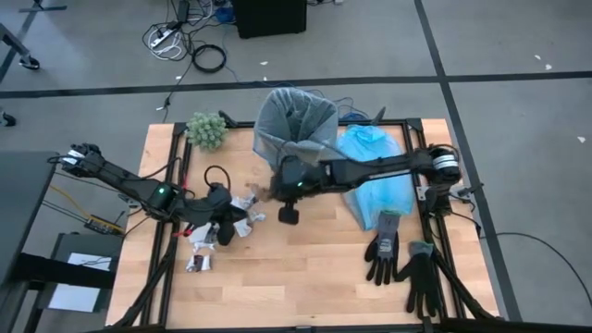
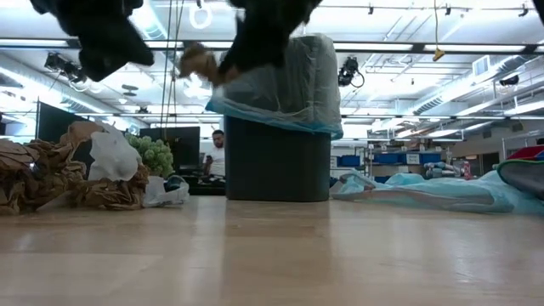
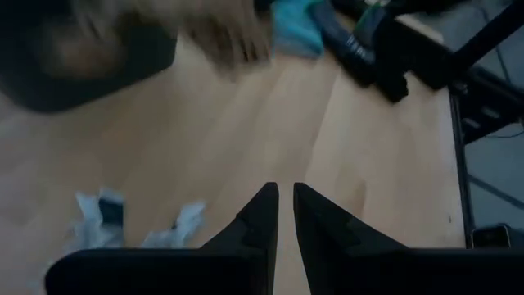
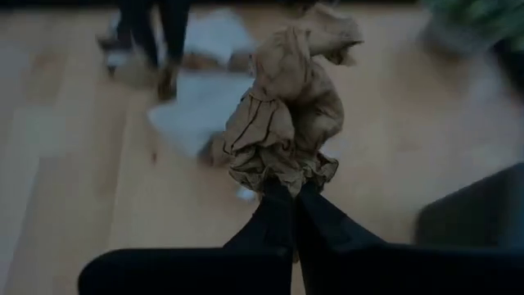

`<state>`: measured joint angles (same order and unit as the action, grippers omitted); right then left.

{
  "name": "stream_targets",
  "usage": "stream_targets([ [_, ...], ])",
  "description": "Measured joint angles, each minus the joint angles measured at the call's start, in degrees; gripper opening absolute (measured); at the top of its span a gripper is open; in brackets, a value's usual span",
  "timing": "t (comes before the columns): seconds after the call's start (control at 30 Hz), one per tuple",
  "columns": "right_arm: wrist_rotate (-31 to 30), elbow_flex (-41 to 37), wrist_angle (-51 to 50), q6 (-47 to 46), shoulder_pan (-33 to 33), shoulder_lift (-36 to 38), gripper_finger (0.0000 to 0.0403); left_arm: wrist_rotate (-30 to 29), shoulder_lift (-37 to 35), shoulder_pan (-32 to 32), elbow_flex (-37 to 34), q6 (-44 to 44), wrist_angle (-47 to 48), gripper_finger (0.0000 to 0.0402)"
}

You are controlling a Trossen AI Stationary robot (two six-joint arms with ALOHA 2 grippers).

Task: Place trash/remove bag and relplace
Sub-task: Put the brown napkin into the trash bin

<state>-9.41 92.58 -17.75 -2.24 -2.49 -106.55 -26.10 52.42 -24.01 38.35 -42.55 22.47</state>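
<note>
My right gripper (image 1: 274, 190) hangs above the table in front of the black bin (image 2: 276, 157), shut on a crumpled brown paper scrap (image 4: 286, 123). The bin stands at the table's far edge, lined with a grey-white bag (image 1: 296, 116) whose rim folds over its top (image 2: 280, 81). My left gripper (image 3: 285, 197) is slightly open and empty and hovers over the loose trash (image 1: 242, 211) left of centre. White crumpled paper (image 2: 115, 157) and brown scraps (image 2: 51, 174) lie on the wood. My right gripper pinches the brown paper scrap by its lower bunched end (image 4: 282, 176) between the two fingertips. The scrap is lifted clear of the table and sticks out beyond the fingers, seen in the low view (image 2: 200, 64) at about the height of the bin's rim.
A light-blue plastic bag (image 1: 379, 171) lies right of the bin. Two black gloves (image 1: 384, 248) (image 1: 421, 277) rest near the right front corner. A green fuzzy clump (image 1: 206, 129) sits at the far left corner. More wrappers (image 1: 199, 264) lie near the left front. A person shows behind the table (image 2: 217, 153).
</note>
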Motion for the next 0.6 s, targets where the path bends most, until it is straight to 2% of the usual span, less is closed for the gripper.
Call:
stream_targets([
  [0.3, -11.3, 0.0, 0.4, 3.5, 2.4, 11.1, 0.0000, -5.3, 0.0, 0.0, 0.0, 3.4, -3.8, 0.0051],
  [0.6, -15.0, 0.1, 0.0, 4.5, 7.7, 14.8, 0.0000, -5.5, 0.0, 0.0, 0.0, 3.3, -3.9, 0.0051],
])
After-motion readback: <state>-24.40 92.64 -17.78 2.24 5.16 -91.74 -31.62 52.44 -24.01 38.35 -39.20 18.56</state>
